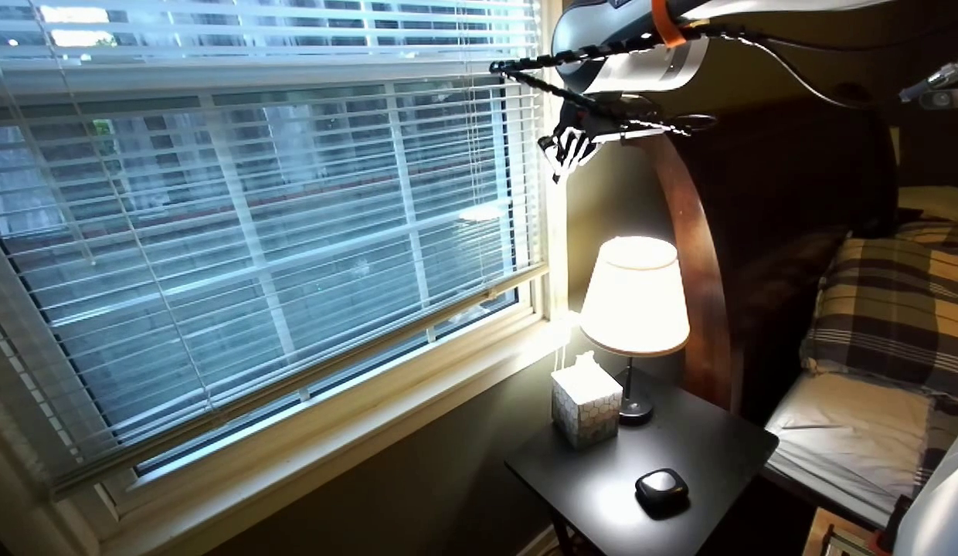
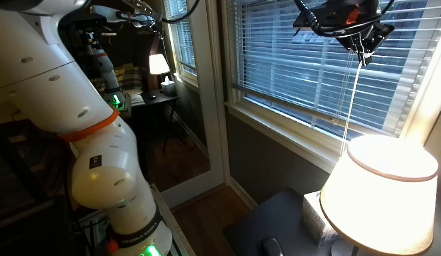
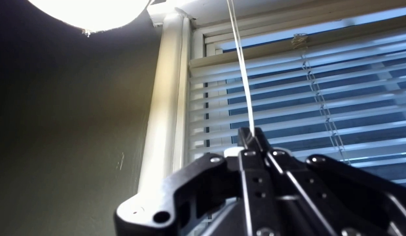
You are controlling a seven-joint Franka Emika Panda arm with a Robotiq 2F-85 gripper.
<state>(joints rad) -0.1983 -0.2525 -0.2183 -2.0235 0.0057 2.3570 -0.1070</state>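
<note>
White cord (image 3: pixel 243 70): caught at the tips of the gripper (image 2: pixel 364 61); in the wrist view its two strands run together from 12 o'clock into the tips; in an exterior view it hangs nearly straight from them toward 6 o'clock.
Jaws: closed, with the cord pinched between them.
Gripper: black, at 2 o'clock of an exterior view, tips pointing toward 6 o'clock, in front of the blind (image 2: pixel 295 67) and well above the lamp (image 2: pixel 378 199).
Blind: white slats, its bottom rail above the sill (image 1: pixel 371 417); in the wrist view they spread toward 2 o'clock from the tips.
Lamp: lit, pale shade on a dark stem; toward 10 o'clock from the tips in the wrist view, toward 5 o'clock from the gripper in an exterior view.
Side table (image 1: pixel 703 448): black, under the lamp, with a tissue box (image 1: pixel 586 409) at 7 o'clock from the shade and a small black gadget (image 1: pixel 662 485) at 5 o'clock from the lamp's foot.
Bed (image 1: pixel 888 309): plaid cover, at 3 o'clock of an exterior view, beside a curved brown headboard (image 1: pixel 699 247).
Arm (image 2: pixel 71 92): white with an orange band, at 9 o'clock of an exterior view, a green light (image 2: pixel 152 250) glowing at its base.
Mirror (image 2: pixel 183 117): at 3 o'clock from the arm, reflecting the lamp.
</note>
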